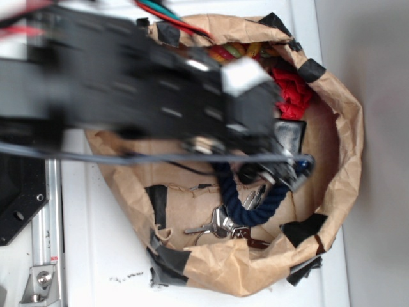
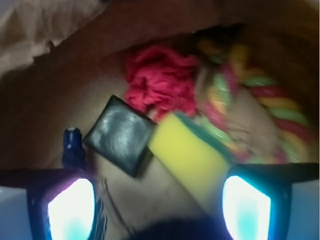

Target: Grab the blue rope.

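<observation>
The blue rope is a thick navy twisted cord curving across the floor of a brown paper bag. Its shiny blue-capped end shows just above my left finger in the wrist view. A dark blurred mass at the bottom edge between my fingers may be more of the cord. My gripper is open inside the bag, its lit pads wide apart with paper floor between them. In the exterior view the gripper hangs low over the rope's upper end, mostly hidden by the blurred black arm.
A black square wallet and a yellow sponge lie just ahead of the fingers. Behind them are a red cloth and a red, yellow and green rope ring. Keys lie beside the rope's bend. The bag's crumpled walls surround everything.
</observation>
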`<state>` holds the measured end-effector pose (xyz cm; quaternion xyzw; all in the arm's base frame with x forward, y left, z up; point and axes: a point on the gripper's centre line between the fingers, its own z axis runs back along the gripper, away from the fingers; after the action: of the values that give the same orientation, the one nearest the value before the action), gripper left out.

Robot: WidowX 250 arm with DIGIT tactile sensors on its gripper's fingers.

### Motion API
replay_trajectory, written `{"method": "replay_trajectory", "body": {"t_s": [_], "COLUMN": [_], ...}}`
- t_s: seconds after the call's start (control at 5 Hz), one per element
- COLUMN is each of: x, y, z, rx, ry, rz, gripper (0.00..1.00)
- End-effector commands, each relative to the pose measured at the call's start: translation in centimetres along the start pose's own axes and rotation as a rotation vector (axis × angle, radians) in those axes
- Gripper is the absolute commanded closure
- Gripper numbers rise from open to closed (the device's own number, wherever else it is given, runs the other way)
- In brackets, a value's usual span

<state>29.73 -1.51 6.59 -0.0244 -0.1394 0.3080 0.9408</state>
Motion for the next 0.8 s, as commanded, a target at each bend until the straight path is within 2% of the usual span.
{"method": "replay_trajectory", "body": {"t_s": [0.0, 0.2, 0.4, 0.6], "x": [-0.1, -1.3, -2.0, -2.0], "y": [-3.8, -3.6, -3.6, -4.2], "z": [-0.7, 0.0, 0.3, 0.1], "rx": [-0.052, -0.043, -0.018, -0.031], "ry": [0.058, 0.089, 0.091, 0.094], "rz": [-0.009, 0.036, 0.047, 0.041], "gripper": [0.0, 0.0, 0.0, 0.0]}}
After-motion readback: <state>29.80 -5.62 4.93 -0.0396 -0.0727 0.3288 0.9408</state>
